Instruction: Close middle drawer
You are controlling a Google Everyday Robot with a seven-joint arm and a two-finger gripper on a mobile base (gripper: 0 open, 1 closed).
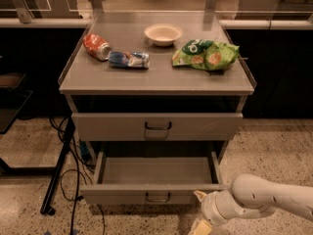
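Wide grey metal middle drawer stands pulled out (loop handle centred). Your white gripper sits just beside its front panel's right end; jaws' opening: wide.
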